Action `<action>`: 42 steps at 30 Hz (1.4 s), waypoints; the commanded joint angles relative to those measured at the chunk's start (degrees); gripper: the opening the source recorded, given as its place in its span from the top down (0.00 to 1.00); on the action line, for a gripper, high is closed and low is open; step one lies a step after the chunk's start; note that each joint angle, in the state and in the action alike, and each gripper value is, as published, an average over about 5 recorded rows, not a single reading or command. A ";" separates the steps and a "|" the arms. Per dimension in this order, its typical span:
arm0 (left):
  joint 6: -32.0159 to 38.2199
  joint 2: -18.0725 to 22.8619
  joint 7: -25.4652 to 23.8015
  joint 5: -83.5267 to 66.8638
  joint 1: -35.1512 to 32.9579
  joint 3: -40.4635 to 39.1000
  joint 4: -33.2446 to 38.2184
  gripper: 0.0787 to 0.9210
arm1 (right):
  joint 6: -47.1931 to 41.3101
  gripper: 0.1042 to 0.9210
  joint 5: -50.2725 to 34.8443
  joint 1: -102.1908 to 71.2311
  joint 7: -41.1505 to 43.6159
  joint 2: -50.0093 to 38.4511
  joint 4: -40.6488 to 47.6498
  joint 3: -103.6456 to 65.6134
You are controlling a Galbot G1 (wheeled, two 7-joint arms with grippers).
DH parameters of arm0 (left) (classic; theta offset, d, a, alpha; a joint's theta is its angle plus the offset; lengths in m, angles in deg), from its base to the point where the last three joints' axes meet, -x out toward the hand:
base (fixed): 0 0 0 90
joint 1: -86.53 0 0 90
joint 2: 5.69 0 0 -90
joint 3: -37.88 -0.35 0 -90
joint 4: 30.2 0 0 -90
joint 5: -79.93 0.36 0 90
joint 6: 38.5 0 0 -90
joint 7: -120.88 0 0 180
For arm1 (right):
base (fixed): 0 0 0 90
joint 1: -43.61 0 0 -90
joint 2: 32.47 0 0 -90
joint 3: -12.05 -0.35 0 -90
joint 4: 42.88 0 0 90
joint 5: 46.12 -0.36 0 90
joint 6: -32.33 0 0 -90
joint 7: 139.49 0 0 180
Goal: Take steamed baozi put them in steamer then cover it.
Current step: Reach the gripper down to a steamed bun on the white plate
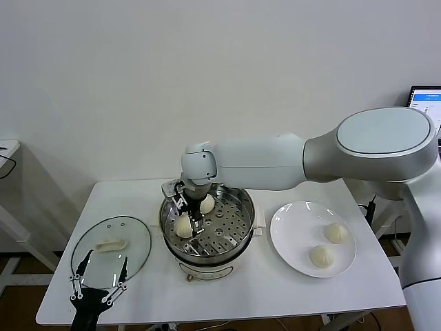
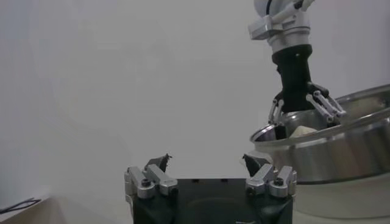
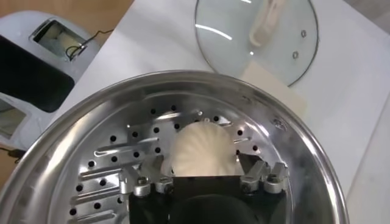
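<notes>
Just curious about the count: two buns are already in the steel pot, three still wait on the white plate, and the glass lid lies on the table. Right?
Almost. The head view shows only two steamed baozi on the plate, not three. Two do sit in the steamer, and the cover lies on the table.

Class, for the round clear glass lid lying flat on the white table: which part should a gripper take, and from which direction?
Grip the cream-white oblong handle at the centre of the round clear glass lid, coming straight down from above. The lid lies flat, so its thin rim offers little purchase, while the raised handle is narrow enough to pinch across. The left gripper is nearest.
</notes>
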 commanded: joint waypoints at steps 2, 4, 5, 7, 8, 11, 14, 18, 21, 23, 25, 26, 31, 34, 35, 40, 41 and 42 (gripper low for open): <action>-0.10 -0.19 0.12 0.08 -0.05 -0.03 0.23 0.12 | 4.03 0.12 7.39 2.44 4.59 -14.35 -8.50 -8.16; -0.14 -0.27 0.20 0.07 -0.01 0.01 0.39 0.12 | 6.06 0.12 10.04 2.67 7.27 -19.56 -9.86 -11.52; -0.18 -0.30 0.23 0.06 0.04 0.01 0.47 0.12 | 6.73 0.12 11.30 2.89 9.12 -21.91 -10.28 -12.93; -0.24 -0.30 0.30 0.09 0.10 -0.04 0.68 0.12 | 8.45 0.12 13.23 3.53 14.09 -26.64 -10.64 -15.24; -0.26 -0.28 0.33 0.11 0.10 -0.10 0.80 0.12 | 9.34 0.12 14.13 3.78 16.55 -28.92 -10.49 -16.17; -0.23 -0.22 0.44 0.17 0.07 -0.28 1.02 0.12 | 12.11 0.12 17.78 3.59 23.06 -35.37 -8.58 -18.69; -0.15 -0.20 0.48 0.29 0.21 -0.46 0.87 0.12 | 13.34 0.12 19.47 2.42 25.45 -40.93 -6.08 -18.75; -0.14 -0.20 0.51 0.37 0.42 -0.62 0.70 0.12 | 15.40 0.12 22.01 -0.81 24.09 -46.88 -4.71 -15.21; -0.24 -0.22 0.55 0.46 0.41 -0.64 0.88 0.12 | 16.86 0.12 24.71 -4.33 21.79 -49.95 -5.15 -12.67; -0.32 -0.25 0.59 0.52 0.40 -0.63 1.03 0.12 | 17.64 0.12 26.70 -7.12 20.55 -51.33 -5.00 -11.86; -0.39 -0.26 0.63 0.67 0.44 -0.64 1.10 0.12 | 18.25 0.12 28.44 -9.88 19.65 -52.11 -4.36 -11.38; -0.40 -0.24 0.66 0.80 0.46 -0.65 1.10 0.12 | 18.50 0.12 28.99 -10.93 19.37 -52.27 -4.00 -11.14; -0.36 -0.06 0.76 1.20 0.49 -0.58 1.00 0.12 | 19.16 0.12 31.14 -15.67 18.59 -52.28 -3.61 -10.95; -0.32 0.01 0.77 1.23 0.43 -0.42 0.77 0.12 | 18.97 0.12 32.04 -18.25 18.00 -51.90 -3.65 -11.94; -0.31 0.03 0.78 1.27 0.41 -0.39 0.68 0.12 | 18.83 0.12 32.57 -19.09 17.73 -51.71 -3.64 -12.45; -0.24 0.25 0.79 1.58 0.23 -0.44 0.43 0.12 | 17.77 0.12 34.53 -22.30 15.13 -50.39 -3.06 -14.55; -0.22 0.29 0.79 1.64 0.18 -0.46 0.44 0.12 | 17.54 0.12 34.57 -22.78 14.61 -50.04 -2.81 -14.78; -0.20 0.35 0.79 1.68 0.13 -0.47 0.45 0.12 | 17.39 0.12 34.60 -23.14 14.07 -49.73 -2.54 -14.93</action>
